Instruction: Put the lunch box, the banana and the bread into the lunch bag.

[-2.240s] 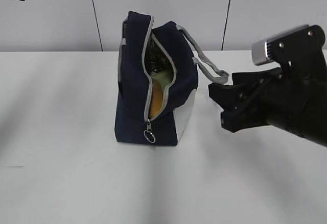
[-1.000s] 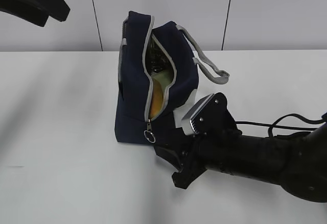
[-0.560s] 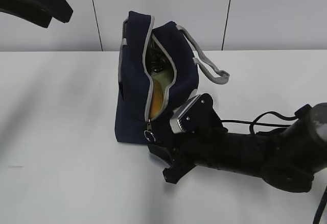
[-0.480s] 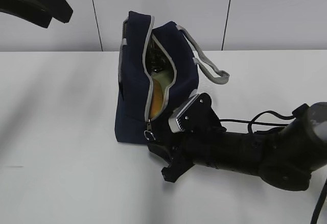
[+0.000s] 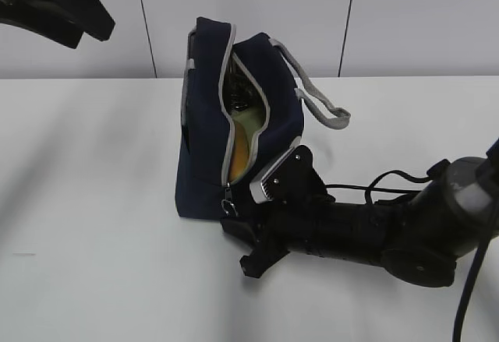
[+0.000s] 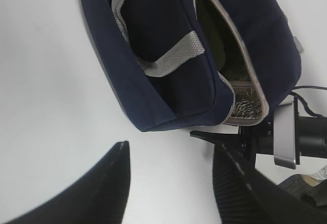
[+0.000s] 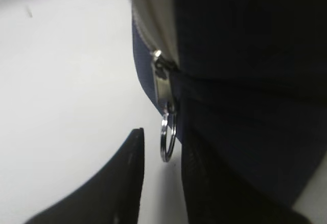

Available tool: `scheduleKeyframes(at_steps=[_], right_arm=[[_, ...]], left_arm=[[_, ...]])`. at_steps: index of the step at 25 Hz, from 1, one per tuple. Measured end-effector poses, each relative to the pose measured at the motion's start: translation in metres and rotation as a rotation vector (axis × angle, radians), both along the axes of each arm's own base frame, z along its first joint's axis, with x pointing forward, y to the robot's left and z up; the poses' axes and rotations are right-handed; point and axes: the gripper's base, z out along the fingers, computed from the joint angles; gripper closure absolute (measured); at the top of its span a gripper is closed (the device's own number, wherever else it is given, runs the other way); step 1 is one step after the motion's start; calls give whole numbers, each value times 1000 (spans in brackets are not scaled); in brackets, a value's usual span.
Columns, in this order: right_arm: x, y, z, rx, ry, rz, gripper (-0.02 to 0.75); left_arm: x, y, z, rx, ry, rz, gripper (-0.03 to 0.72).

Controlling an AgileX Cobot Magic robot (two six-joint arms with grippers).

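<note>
The navy lunch bag (image 5: 204, 147) stands on the table with its zipper open down the front. Yellow and orange-brown shapes (image 5: 240, 147) show inside; I cannot tell the banana, bread and lunch box apart. My right gripper (image 5: 238, 245) lies low at the bag's front bottom corner. In the right wrist view it is open (image 7: 162, 131), with the zipper's ring pull (image 7: 167, 138) hanging between the fingers, not pinched. My left gripper (image 5: 87, 22) hovers high at the upper left, open and empty (image 6: 171, 147), looking down on the bag (image 6: 168, 76) and its silver lining (image 6: 244, 104).
A grey webbing handle (image 5: 320, 100) hangs off the bag's right side. The right arm (image 5: 374, 229) and its cable lie across the white table (image 5: 93, 225) to the right of the bag. A grey wall stands behind.
The right arm dropped from beside the bag's right side to table height and slid left to the zipper ring pull. The left gripper came slightly further into view at upper left.
</note>
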Motion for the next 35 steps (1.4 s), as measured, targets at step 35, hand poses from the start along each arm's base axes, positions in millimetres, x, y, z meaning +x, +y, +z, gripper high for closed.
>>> scheduleKeyframes(at_steps=[35], right_arm=[[-4,-5,38,-78,-10,1,732]], left_arm=[[1,0,0,-1,-6,3,315]])
